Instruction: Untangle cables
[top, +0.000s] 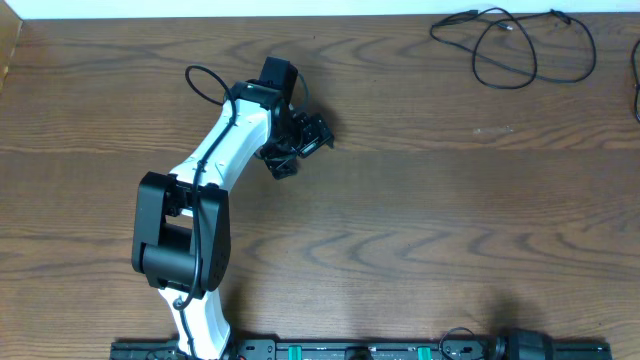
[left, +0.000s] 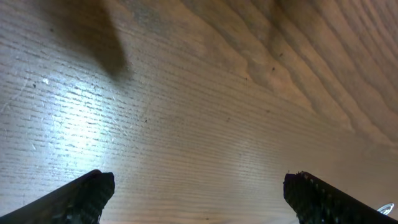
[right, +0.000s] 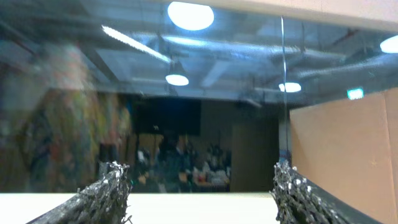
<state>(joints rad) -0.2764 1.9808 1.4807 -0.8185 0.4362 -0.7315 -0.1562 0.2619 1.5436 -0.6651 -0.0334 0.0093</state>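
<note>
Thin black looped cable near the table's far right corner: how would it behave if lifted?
The thin black looped cable lies in soft curves, so it would probably hang limp. It looks thin, so likely light; overlapping loops might snag.

Open passage over the bare worktop (top: 430, 230) from centre to right edge. Blocked left of centre by the left arm (top: 215, 170); black cables (top: 508, 32) looped at far right corner.

Beyond the fingers (right: 107, 186), a dark glass wall (right: 186, 124) reflects round ceiling lights (right: 190, 14); a brown board (right: 342, 143) stands right of them; plain pale strip below.
</note>
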